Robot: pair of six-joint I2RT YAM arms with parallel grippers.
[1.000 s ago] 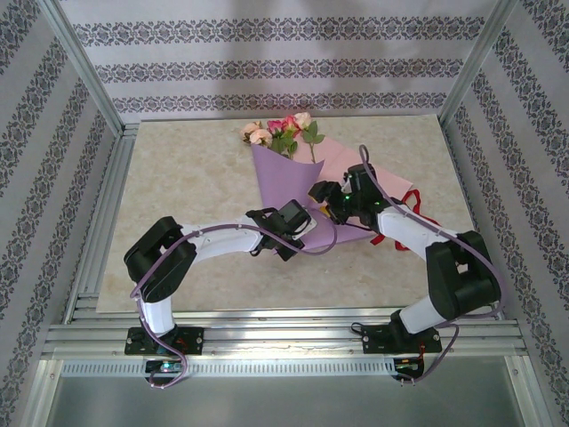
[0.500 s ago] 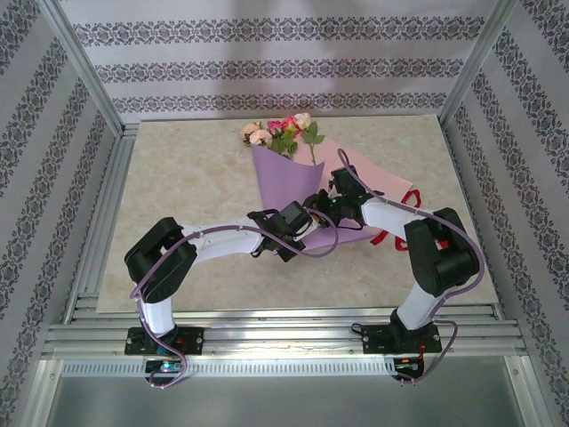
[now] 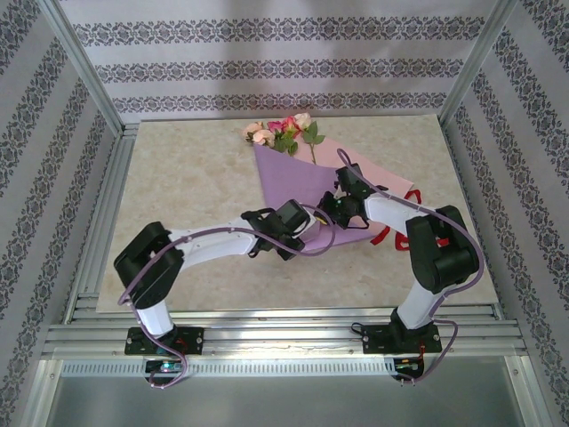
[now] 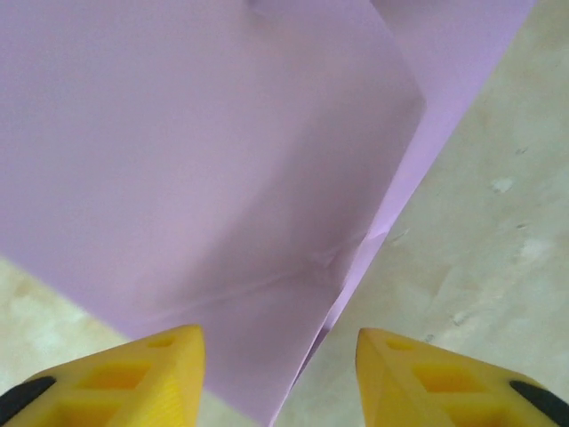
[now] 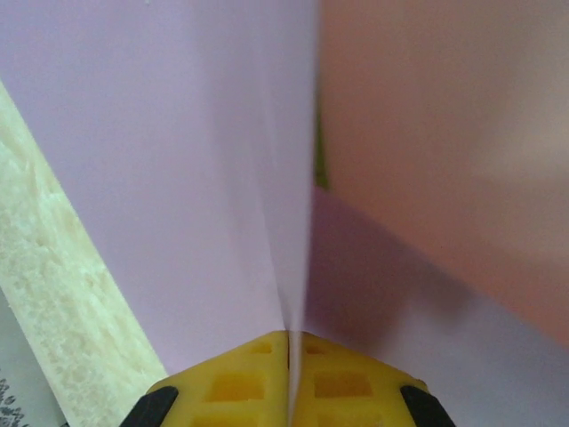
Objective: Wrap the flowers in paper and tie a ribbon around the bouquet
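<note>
One lilac paper (image 5: 178,133) fold pinched in right end effector (image 5: 289,342); left end effector (image 4: 280,349) spread.

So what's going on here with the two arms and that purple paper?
The right gripper is pinched shut on a fold of the purple paper wrapped around the flowers. The left gripper hangs open over the cone's narrow end. The red ribbon lies loose on the right, not yet tied.

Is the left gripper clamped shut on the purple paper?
No. In the left wrist view the left gripper has its yellow fingers standing well apart, and the paper lies beyond them, unpinched.
</note>
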